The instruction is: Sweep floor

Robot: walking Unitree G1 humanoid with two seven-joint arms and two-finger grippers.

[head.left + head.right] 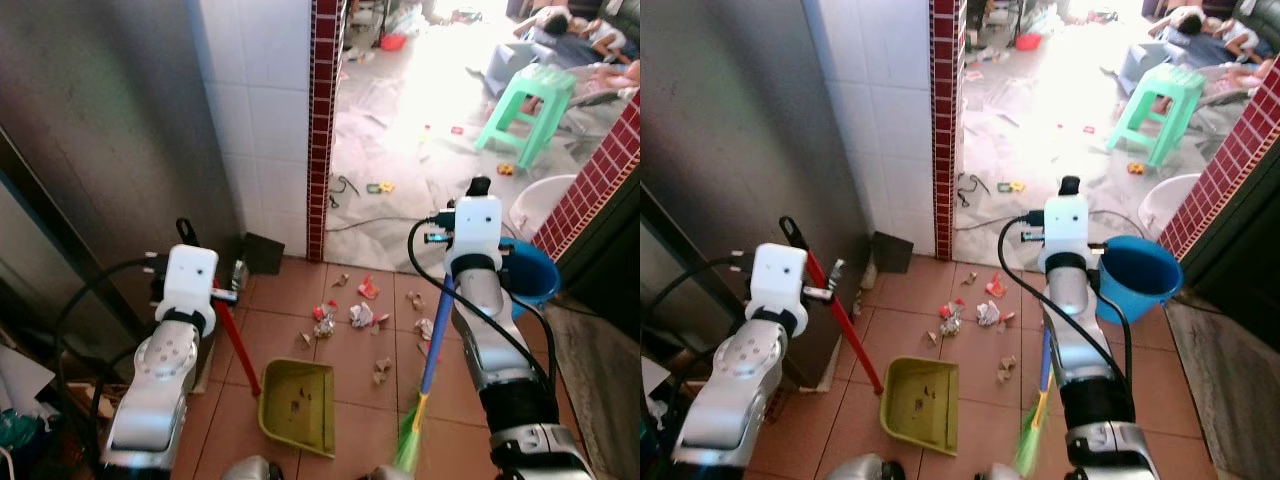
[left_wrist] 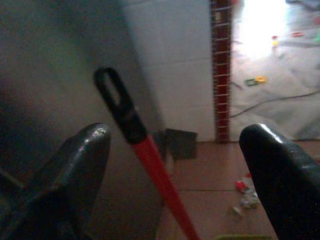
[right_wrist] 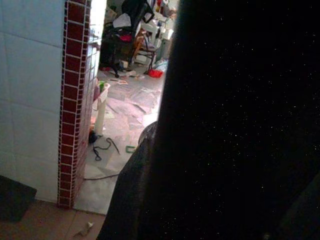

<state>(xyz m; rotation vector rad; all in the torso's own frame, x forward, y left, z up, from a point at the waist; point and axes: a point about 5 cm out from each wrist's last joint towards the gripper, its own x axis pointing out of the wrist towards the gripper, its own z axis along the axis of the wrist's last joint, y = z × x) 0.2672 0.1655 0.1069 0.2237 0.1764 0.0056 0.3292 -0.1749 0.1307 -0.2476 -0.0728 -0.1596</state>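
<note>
Broom [image 1: 432, 352] in right claw [image 1: 455, 285], one dustpan [image 1: 297, 403], left claw [image 2: 180, 165] apart.

Tiled entry looking out to a sunlit room.
A terracotta tile floor [image 1: 340, 400] is lying in shade beside a white tiled wall [image 1: 265, 110] edged by a red brick-pattern pillar [image 1: 323, 120]; a dark metal door [image 1: 100, 150] is standing on the robot's left. Strong daylight is washing out the grey room floor [image 1: 420, 110], where a green plastic stool [image 1: 525, 110] is standing, with clutter lying beyond.
</note>
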